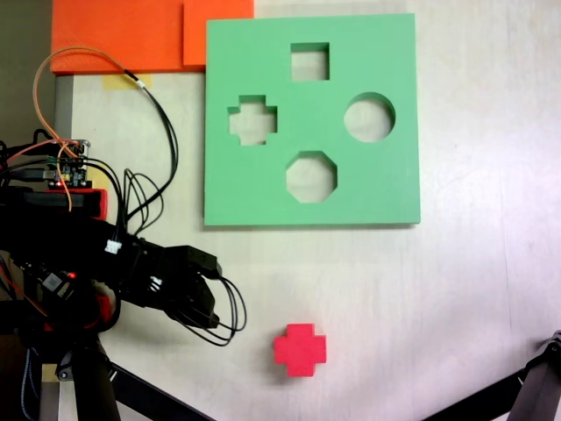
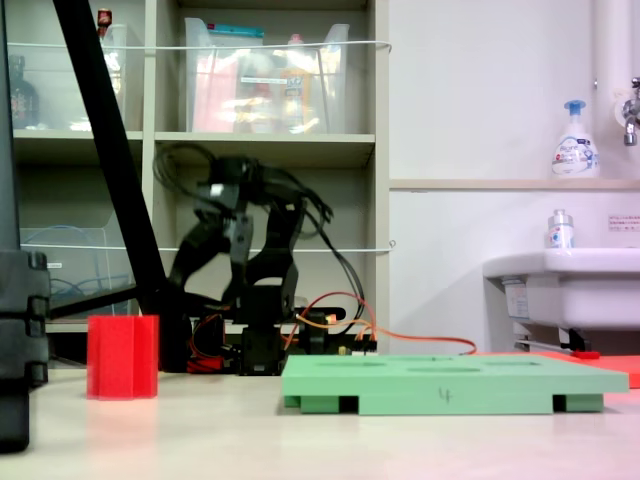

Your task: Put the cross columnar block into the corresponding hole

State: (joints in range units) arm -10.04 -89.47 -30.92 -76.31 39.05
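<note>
The cross columnar block (image 1: 300,349) stood at the board's six o'clock, untouched. The hand (image 1: 210,298): empty. A skewed grasp could jam it at the corresponding hole (image 1: 252,120).

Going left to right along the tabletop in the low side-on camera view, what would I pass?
Red cross block → black robot arm → green foam board → white sink.

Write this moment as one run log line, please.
gripper: slightly open, holding nothing | red cross block: on table, apart from gripper | cross hole: empty
</note>
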